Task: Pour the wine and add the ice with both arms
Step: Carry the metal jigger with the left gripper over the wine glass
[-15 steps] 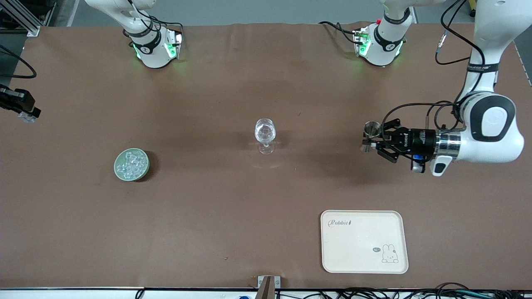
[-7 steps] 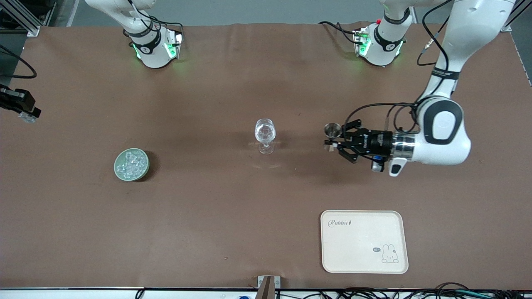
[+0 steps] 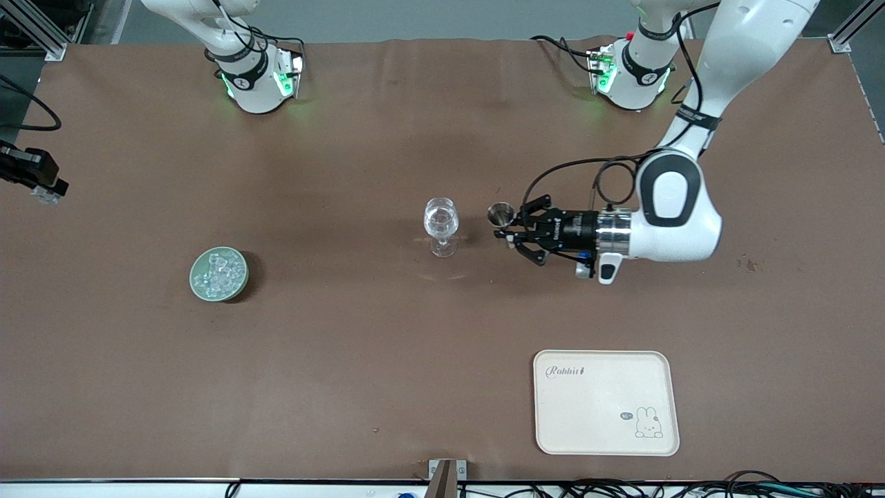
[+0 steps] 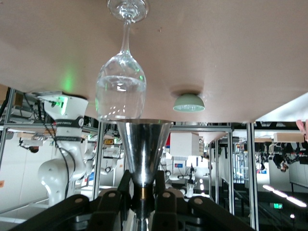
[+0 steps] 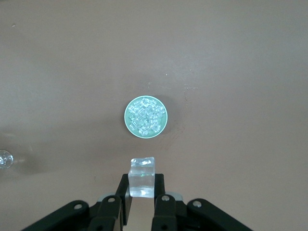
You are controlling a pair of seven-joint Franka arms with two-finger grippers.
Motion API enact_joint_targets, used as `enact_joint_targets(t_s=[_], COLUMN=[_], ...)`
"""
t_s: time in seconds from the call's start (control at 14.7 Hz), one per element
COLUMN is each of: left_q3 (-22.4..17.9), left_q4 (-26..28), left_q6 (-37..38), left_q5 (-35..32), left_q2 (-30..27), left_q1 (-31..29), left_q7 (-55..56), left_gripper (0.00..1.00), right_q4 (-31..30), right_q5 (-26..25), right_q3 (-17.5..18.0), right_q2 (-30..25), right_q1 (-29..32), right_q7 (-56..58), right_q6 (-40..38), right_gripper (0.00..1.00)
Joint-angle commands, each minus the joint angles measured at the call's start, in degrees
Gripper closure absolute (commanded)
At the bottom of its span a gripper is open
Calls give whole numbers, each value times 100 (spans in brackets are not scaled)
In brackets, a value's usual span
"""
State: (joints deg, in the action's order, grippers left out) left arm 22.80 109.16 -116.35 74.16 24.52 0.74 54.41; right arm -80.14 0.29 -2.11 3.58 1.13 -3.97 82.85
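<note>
Steel jigger (image 3: 500, 214) clenched in left tool (image 3: 510, 232) — just beside stemmed glass (image 3: 441, 222).

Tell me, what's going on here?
The left gripper holds a small shiny metal jigger upright beside the clear stemmed glass, not yet tipped. The right gripper, at the table's edge, grips one clear ice cube high above the pale green round dish of cubes.

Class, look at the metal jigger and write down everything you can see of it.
The jigger is small, shiny metal and hourglass-shaped, with a flared cone above a narrow waist. It stands upright, its round mouth open upward. The left gripper is shut on that waist, holding it in the air beside the stemmed glass, not touching it.
</note>
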Motion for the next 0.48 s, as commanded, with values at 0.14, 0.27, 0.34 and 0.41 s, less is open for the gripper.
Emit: enact_joint_targets(t_s=[0.14,0.27,0.34,0.41], left_q3=[540,663,707,743], left_q4=[9,0,-8,-26], left_q6=[-878,-1012,-1012,-1021], left_q5=[-244,-629,-805,-981], left_q2=[219,264,264,264], left_q1=[-21,-21,-21,-13], left_q7=[61,69,69,69], left_gripper=[100,100,100,100], right_q4=[-99,-99,-99,-99], right_q5=[-64,-47,-38,-20], right_q3=[53,62,62,62], right_q2=[-85,-85,-85,-85], right_q1=[11,28,45,54], right_q7=[45,37,37,37], right_q6=[65,30,21,38], right_gripper=[97,97,97,97])
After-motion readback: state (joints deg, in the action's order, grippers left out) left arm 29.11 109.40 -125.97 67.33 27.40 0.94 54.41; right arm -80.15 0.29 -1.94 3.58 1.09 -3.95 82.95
